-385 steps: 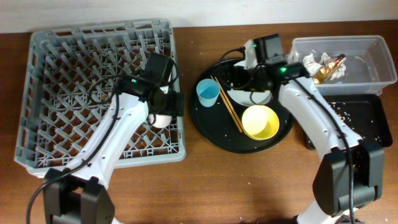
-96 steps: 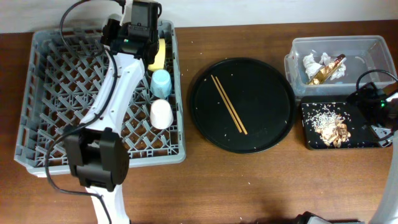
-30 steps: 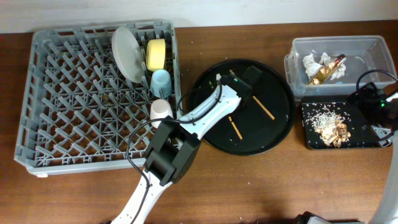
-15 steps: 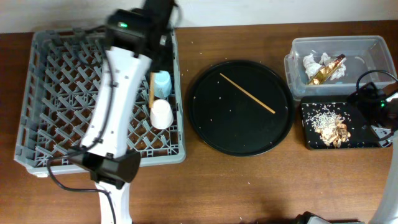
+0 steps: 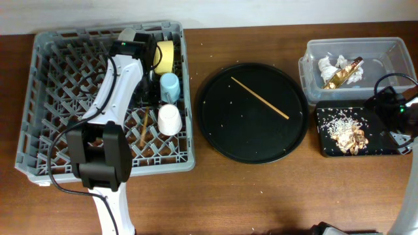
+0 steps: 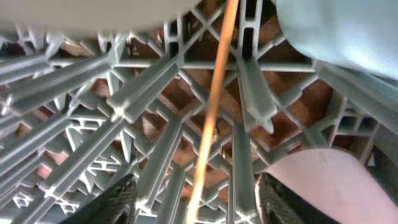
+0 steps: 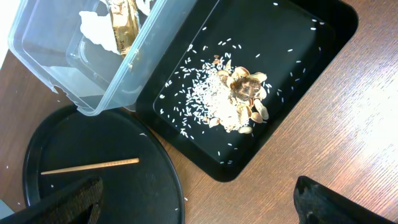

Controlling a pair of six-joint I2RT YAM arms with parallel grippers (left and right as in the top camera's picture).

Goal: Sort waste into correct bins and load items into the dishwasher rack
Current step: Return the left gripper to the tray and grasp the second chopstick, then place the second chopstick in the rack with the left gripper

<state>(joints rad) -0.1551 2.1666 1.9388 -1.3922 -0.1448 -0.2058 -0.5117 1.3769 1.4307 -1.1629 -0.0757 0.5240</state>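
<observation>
The grey dishwasher rack (image 5: 65, 111) holds the pale grey plate (image 5: 126, 32), yellow bowl (image 5: 164, 55), light blue cup (image 5: 170, 86) and pale pink cup (image 5: 169, 119). My left gripper (image 5: 149, 98) is open low over the rack. In the left wrist view the left gripper (image 6: 196, 208) straddles one chopstick (image 6: 212, 112) that lies on the rack's pegs, with neither jaw touching it. The other chopstick (image 5: 260, 98) lies on the round black tray (image 5: 225, 137). My right gripper (image 7: 199, 205) is open and empty beside the shallow black tray (image 7: 311, 31).
The clear tub (image 5: 385, 49) holds tissues (image 5: 326, 64) and the gold wrapper (image 5: 343, 73). The shallow black tray (image 5: 379, 147) holds food scraps and rice (image 5: 349, 134). My left arm stretches across the rack. A cable loops near the right edge.
My left arm took one chopstick from the round tray to the rack. It now lies lower on the pegs, and the arm has dropped toward it. The right arm has moved away from the round tray.
</observation>
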